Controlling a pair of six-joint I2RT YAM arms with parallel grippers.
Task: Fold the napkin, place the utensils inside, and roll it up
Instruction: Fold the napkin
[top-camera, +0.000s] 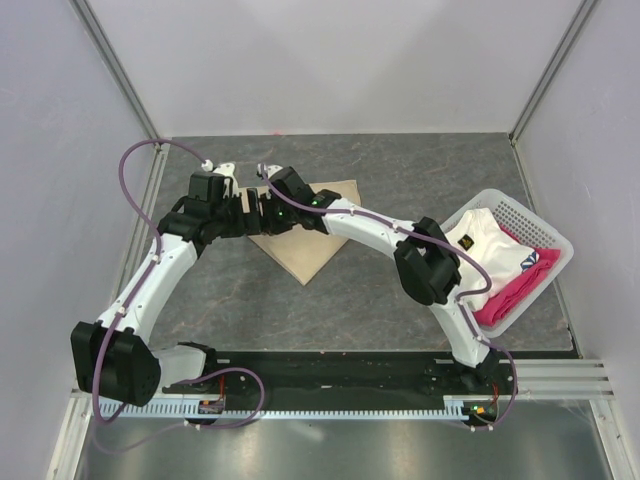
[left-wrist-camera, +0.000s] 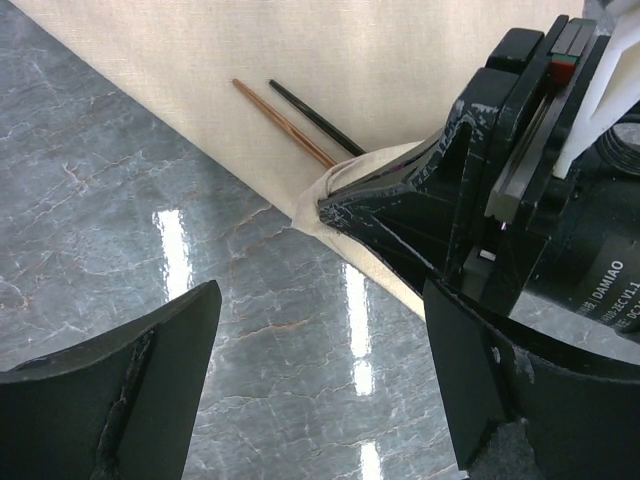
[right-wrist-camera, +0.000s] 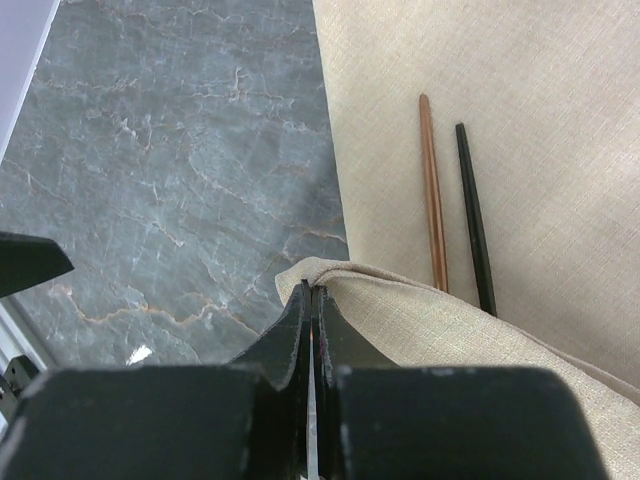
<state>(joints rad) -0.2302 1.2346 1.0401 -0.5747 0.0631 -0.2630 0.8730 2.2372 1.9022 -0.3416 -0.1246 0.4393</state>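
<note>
The right gripper (right-wrist-camera: 310, 300) pinches the napkin (top-camera: 305, 255), lying central, by its left edge, raised over the utensils (right-wrist-camera: 433, 200) on it, likely to wrap them, while the left gripper (left-wrist-camera: 320, 370) hangs open alongside.

Matt woven cloth napkin (right-wrist-camera: 560, 100) on a glossy marbled table (right-wrist-camera: 180, 150)

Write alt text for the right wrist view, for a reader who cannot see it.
The right gripper is shut on a raised edge of the beige napkin, which covers the ends of a brown utensil and a black utensil lying side by side on the cloth. Grey marbled table shows at left.
</note>
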